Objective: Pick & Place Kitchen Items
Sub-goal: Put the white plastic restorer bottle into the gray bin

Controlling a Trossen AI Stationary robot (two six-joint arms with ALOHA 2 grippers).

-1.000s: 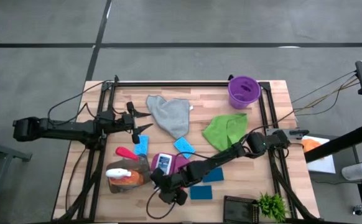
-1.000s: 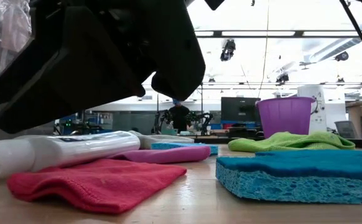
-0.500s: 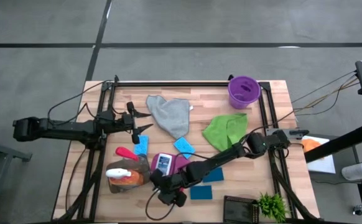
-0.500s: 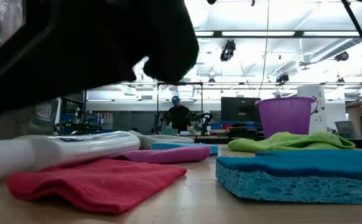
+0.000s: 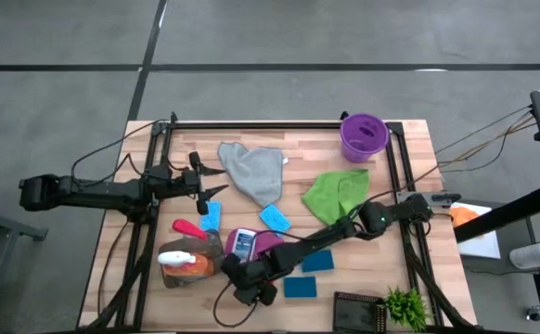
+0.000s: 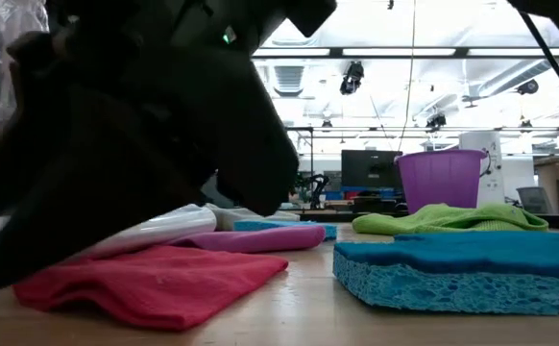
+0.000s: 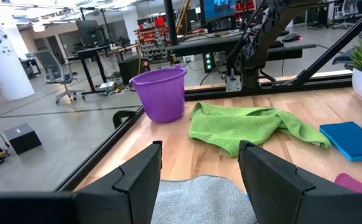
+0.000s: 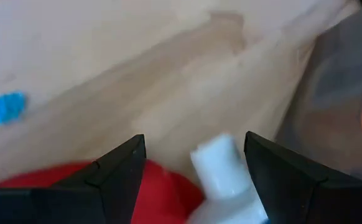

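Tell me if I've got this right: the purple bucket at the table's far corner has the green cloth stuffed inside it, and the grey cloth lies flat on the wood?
Not quite. The green cloth is not in the bucket; it lies on the table beside it, apart from it, as the high view shows. The left wrist view agrees. The grey cloth does lie flat on the wood.

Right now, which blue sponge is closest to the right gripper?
The sponge at the table's front edge, just beside the right gripper; the other three lie farther back.
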